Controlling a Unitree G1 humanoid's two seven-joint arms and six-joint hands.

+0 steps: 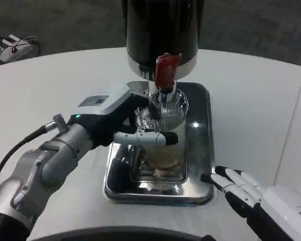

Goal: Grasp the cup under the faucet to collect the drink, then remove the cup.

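Note:
A clear ribbed cup (163, 135) stands on the steel drip tray (200, 150), right below the faucet with its red tap handle (165, 71). Some pale drink sits in the cup's bottom. My left hand (123, 120) wraps around the cup from the left, its fingers (148, 136) crossing the cup's front. The black dispenser (162, 30) rises behind. My right hand (241, 191) hovers above the table at the tray's front right corner, fingers stretched out and apart, holding nothing.
The white round table (251, 100) stretches to both sides of the tray. A cable and a small device (12, 45) lie on the floor at the far left, beyond the table's edge.

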